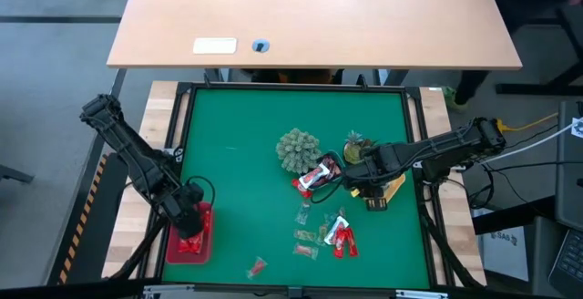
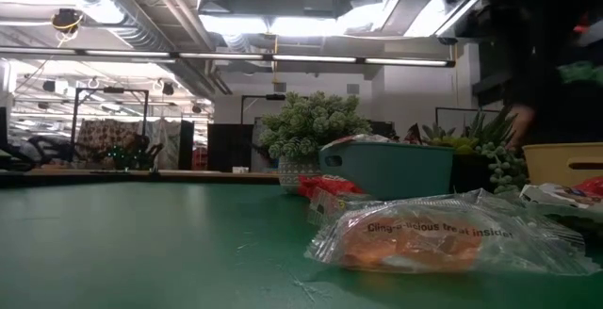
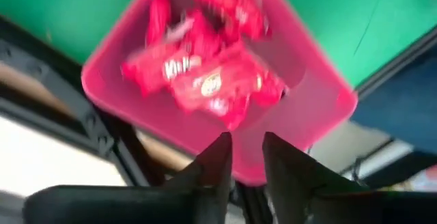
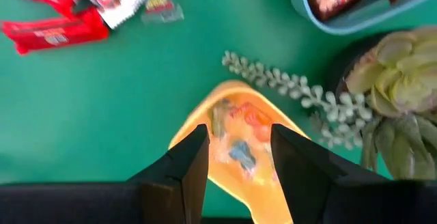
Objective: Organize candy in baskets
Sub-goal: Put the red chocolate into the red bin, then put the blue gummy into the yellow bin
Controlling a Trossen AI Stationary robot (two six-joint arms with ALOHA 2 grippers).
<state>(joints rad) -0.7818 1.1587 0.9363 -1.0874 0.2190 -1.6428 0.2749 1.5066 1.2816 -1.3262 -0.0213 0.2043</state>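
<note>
My left pincer (image 3: 244,157) hangs open and empty over the red rectangular plastic basket (image 3: 321,91) of red-wrapped candy (image 3: 205,80), my right (image 4: 239,149) open over the yellow-orange rounded basket (image 4: 205,111); next I reach for the loose sweets (image 1: 339,237)

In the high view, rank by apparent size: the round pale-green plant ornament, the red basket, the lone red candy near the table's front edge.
1 and 2. Plant ornament and red basket: they look alike, and the left tool partly hides the basket, so no ranking.
3. Lone red candy, clearly smallest.

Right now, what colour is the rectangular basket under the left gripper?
Red rectangular basket, clearest in the left wrist view.
</note>
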